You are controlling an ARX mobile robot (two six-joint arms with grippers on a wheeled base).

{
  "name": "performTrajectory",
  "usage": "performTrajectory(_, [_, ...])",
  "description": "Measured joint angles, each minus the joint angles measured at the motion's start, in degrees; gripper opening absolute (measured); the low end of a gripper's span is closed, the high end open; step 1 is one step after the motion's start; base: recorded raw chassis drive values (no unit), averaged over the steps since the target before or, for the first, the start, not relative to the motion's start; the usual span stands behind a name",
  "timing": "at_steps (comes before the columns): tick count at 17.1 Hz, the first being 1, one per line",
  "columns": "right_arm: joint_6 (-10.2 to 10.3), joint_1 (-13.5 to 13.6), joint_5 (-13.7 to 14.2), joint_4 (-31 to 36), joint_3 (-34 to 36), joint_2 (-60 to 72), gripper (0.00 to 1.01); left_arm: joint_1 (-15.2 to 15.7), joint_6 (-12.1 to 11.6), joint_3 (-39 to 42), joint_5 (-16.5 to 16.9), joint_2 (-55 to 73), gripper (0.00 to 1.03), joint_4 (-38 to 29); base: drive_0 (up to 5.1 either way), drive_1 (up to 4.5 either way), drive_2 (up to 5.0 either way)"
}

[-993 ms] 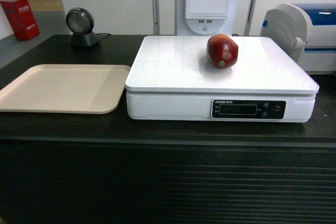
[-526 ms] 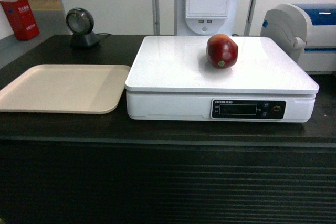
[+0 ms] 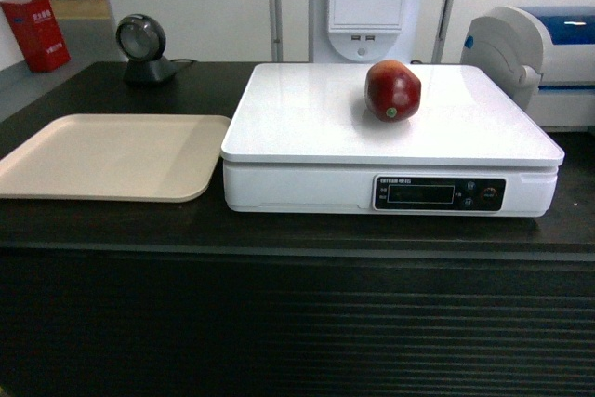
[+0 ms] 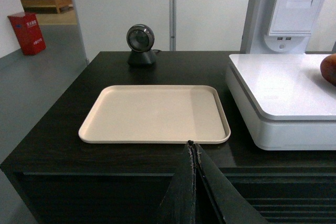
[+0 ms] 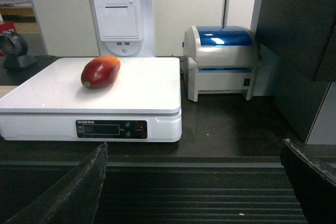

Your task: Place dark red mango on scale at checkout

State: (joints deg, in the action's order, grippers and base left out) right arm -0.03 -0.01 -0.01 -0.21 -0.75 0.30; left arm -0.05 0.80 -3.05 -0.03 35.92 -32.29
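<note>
Mango: glossy dark red oval mango (image 3: 393,91) lies on the flat white electronic scale (image 3: 307,123), toward its back.
Left pincer (image 4: 193,153): clenched, holding nothing.
Right pincer (image 5: 194,174): released, spread wide.

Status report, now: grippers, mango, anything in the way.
Left gripper shut, empty, back from the counter. Right gripper open, empty, clear of the scale. Mango resting on scale platter, untouched. Nothing in the way.

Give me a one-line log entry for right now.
dark red mango: resting on scale platter | left hand: shut, clear of counter | right hand: open, empty | beige tray: beside scale
</note>
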Motion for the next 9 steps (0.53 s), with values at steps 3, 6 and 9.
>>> performTrajectory(3, [0.0, 0.0, 0.0, 0.0, 0.0, 0.0, 0.98, 0.0, 0.0, 2.3, 0.0, -1.7, 0.02, -1.4, 0.0, 0.0, 0.0])
performTrajectory(6, [0.0, 0.0, 0.0, 0.0, 0.0, 0.0, 0.98, 0.0, 0.0, 2.5, 0.0, -8.6, 0.02, 5.1, 0.0, 0.0, 0.0])
performTrajectory(9, [0.0, 0.0, 0.0, 0.0, 0.0, 0.0, 0.98, 0.0, 0.0, 2.5, 0.0, -14.2, 0.02, 10.9, 0.0, 0.0, 0.0])
